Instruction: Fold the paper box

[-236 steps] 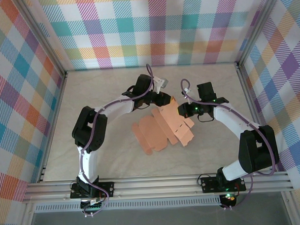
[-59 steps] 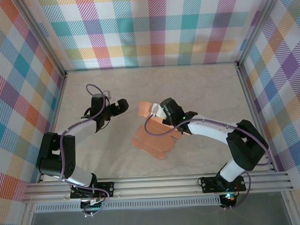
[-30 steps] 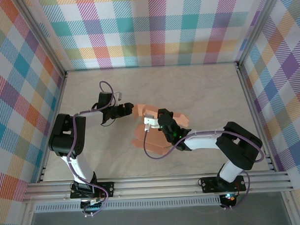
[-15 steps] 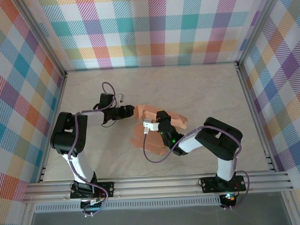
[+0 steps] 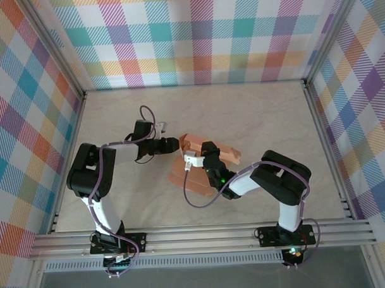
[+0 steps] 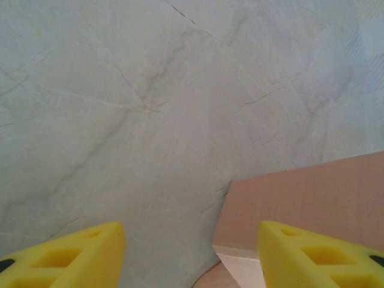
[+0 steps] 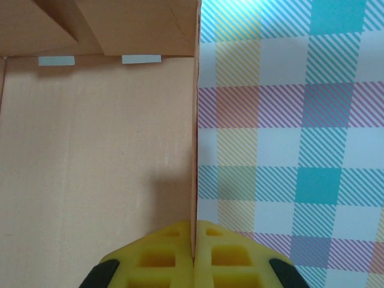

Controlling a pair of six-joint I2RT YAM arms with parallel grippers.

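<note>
salmon-orange card, the paper box (image 5: 224, 155), lies partly folded near the middle of a pale marbled table (image 5: 261, 116), a little towards the front, with bright plaid walls (image 5: 195, 36) round three sides. seen from above, part of the card lies flat on the table at the lower left, and other flaps stand up at the upper right. two white and black arms reach in from the near edge and meet at it. the right gripper (image 5: 199, 153) sits over the middle of the card, its arm bent back sharply on itself. from the right wrist camera, the right gripper (image 7: 193, 240) has its yellow fingers pressed together on the thin edge of an upright card panel, pinching the paper box (image 7: 90, 150). that panel runs straight up the picture from the fingertips, with a broad card face to its left, two small pale slots near the top, and the plaid wall (image 7: 288, 120) to its right. the left gripper (image 5: 173, 143) comes in low from the left and ends just beside the box's upper left corner. from the left wrist camera, the left gripper (image 6: 192, 258) has its yellow fingers (image 6: 72, 252) spread wide, one at each bottom corner. a raised edge of the paper box (image 6: 312, 192) sits between them, closer to the right-hand one. the marbled table (image 6: 150, 108) lies beyond. i cannot tell whether either finger touches the card, and nothing is clamped between them.
</note>
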